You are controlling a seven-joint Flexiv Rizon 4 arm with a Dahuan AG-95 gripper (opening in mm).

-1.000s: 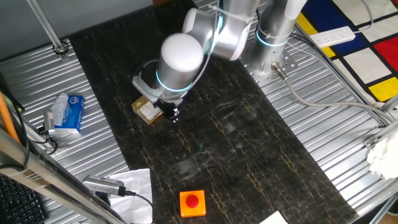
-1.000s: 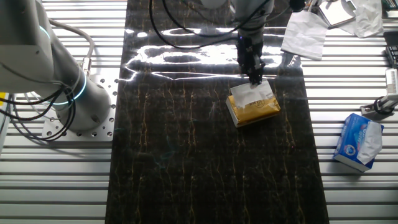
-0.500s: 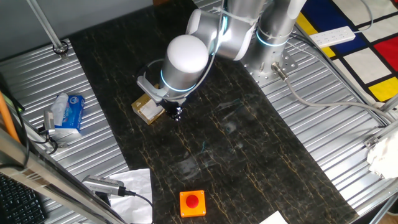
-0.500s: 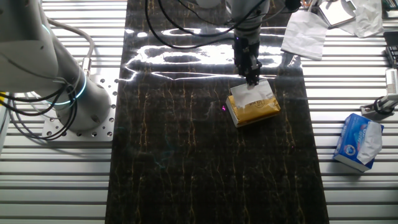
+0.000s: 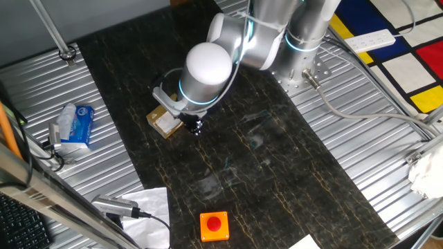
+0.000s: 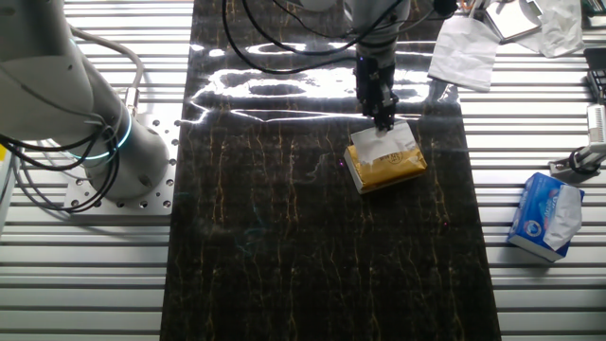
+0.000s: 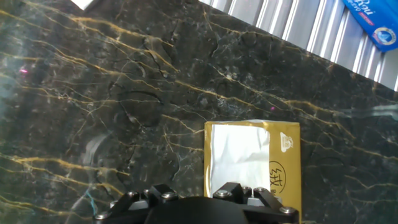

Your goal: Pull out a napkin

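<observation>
The gold-brown tissue box [image 6: 390, 166] lies on the dark marble mat, with the white napkin [image 6: 378, 144] showing at its top opening. My gripper [image 6: 383, 119] points down at the far edge of the box, its tips at or just above the napkin's far end. In one fixed view the box [image 5: 163, 123] is partly hidden by the arm and the gripper [image 5: 195, 129] is beside it. In the hand view the box [image 7: 285, 163] and napkin [image 7: 239, 154] lie just ahead of the hand's black body [image 7: 186, 208]. The fingers are visible, and the jaws are about half open.
A blue-and-white tissue packet [image 6: 544, 216] sits on the metal slats off the mat. A wrinkled white cloth [image 6: 464, 49] lies at the mat's far corner. A red button box [image 5: 214, 225] stands near the mat's front. The arm's base [image 6: 114, 142] is to the side.
The arm and gripper shifted slightly sideways along the box's far edge during the first half second. Since then they have hardly moved. Box and napkin are unchanged.
</observation>
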